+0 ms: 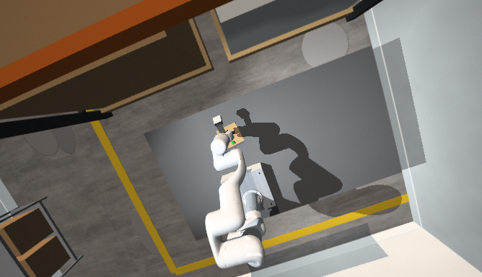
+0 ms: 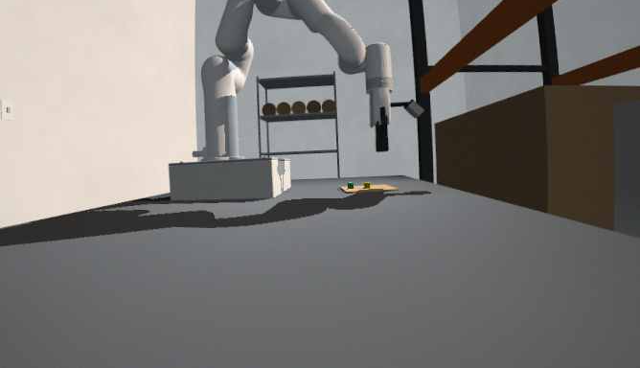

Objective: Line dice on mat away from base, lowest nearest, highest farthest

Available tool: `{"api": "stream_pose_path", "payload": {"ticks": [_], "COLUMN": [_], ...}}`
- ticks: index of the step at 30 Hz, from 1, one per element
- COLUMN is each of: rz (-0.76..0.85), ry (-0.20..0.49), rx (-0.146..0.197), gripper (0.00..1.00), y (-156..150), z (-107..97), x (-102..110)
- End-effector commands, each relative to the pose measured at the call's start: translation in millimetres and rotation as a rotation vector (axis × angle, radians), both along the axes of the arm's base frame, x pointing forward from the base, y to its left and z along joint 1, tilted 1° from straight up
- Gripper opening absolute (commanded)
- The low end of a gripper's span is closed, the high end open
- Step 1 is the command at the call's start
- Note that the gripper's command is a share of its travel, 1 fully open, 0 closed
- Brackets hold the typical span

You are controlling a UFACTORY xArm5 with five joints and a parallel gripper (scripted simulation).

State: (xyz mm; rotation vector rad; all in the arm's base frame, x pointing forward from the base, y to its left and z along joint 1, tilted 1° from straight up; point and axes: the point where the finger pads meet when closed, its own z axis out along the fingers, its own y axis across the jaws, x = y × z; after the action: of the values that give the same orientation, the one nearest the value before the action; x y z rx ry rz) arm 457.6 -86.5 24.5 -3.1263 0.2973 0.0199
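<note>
A: Starting at the left of the exterior view, what stood there?

B: The white pedestal (image 2: pixel 268 178) carried the arm (image 2: pixel 225 87), which arched up and over toward the centre. Behind it was a shelf rack (image 2: pixel 297 81) with round brown items.

A: And the gripper (image 2: pixel 381 146)?

B: It hung pointing down, right of centre, high above the tan mat (image 2: pixel 383 188). Its fingers were clenched on something, presumably the third die, though the dark fingers hid it from sight.

A: Where were the other dice?

B: Below and slightly left of the gripper, a green die (image 2: pixel 351 185) and a yellow die (image 2: pixel 367 184) sat on the mat, near each other but apart, green on the left.

A: From the top view?

B: The mat (image 1: pixel 239 139) lay just below and left of centre, mostly covered by the arm's wrist (image 1: pixel 221 144), with the green die (image 1: pixel 233 143) peeking out.
</note>
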Motion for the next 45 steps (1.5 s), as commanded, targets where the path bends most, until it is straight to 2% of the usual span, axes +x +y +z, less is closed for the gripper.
{"api": "stream_pose_path", "payload": {"ticks": [1, 14, 19, 26, 28, 35, 40, 45], "rz": [0.003, 0.003, 0.003, 0.003, 0.003, 0.003, 0.003, 0.003], "ry": [-0.004, -0.003, -0.003, -0.003, -0.003, -0.003, -0.003, -0.003], "rx": [-0.001, -0.001, 0.0, 0.0, 0.0, 0.0, 0.0, -0.001], "gripper": [0.11, 0.11, 0.11, 0.11, 0.11, 0.11, 0.11, 0.11], "y": [-0.6, -0.7, -0.6, 0.1, 0.1, 0.7, 0.9, 0.9], "z": [1.4, -4.3, -20.3, -53.5, -53.5, -82.3, -92.4, -94.2], "x": [1.4, 1.3, 1.1, 1.0, 1.0, 0.8, 0.8, 0.8]}}
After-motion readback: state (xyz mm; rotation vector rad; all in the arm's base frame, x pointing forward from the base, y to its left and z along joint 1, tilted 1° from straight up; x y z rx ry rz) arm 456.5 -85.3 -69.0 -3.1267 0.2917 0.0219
